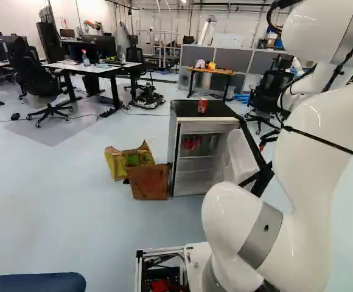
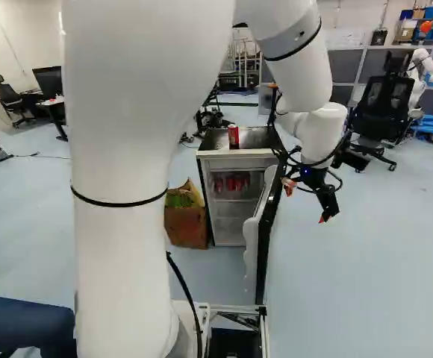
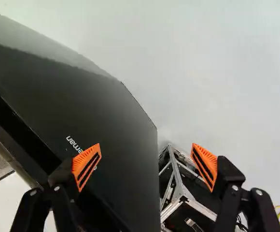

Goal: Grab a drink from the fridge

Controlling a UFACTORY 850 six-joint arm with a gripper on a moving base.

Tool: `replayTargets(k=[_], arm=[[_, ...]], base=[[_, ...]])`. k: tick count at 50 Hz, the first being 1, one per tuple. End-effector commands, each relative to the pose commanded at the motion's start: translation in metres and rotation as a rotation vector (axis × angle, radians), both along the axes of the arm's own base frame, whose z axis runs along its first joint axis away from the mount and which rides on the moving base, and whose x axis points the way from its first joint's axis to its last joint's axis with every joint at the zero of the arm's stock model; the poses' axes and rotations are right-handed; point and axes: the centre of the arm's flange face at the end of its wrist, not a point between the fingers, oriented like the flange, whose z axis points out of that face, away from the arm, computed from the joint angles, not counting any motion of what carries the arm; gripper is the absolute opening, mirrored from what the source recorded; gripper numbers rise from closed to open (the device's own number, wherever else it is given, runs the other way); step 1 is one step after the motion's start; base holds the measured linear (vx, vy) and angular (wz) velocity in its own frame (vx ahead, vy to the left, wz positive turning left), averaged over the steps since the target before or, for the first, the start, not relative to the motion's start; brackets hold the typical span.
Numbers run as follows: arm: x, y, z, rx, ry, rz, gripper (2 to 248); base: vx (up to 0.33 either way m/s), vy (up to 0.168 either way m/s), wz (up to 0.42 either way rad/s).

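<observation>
Orange-padded tool [image 2: 306,203], released, beside open fridge door [image 3: 106,116], over pale blue floor [image 3: 217,72], desks [image 1: 95,69] farther back

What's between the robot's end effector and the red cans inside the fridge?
The open fridge door stands between the end effector and those red cans; the right base view shows it.

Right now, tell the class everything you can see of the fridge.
The fridge stands upright on the floor, boxy, with a dark top and pale front frame. Its door is wide open, black outside, with a white moulded lining. Inside are shelves, red cans on an upper one. Another red can stands on top. Close beside sits a cardboard box; contact is unclear.
</observation>
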Motion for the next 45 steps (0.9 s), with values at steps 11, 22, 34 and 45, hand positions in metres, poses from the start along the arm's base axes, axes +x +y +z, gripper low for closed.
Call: replayTargets(k=[11,22,34,45], arm=[[-0.002,0.020,0.000,-0.002,0.019,0.044,247],[-0.002,0.040,-0.001,-0.008,0.040,0.097,247],[-0.001,0.063,-0.001,-0.018,0.063,0.163,247],[0.003,0.083,-0.001,-0.032,0.083,0.231,247]], base=[[0.000,0.000,0.000],[0.000,0.000,0.000],[0.000,0.000,0.000],[0.000,0.000,0.000]])
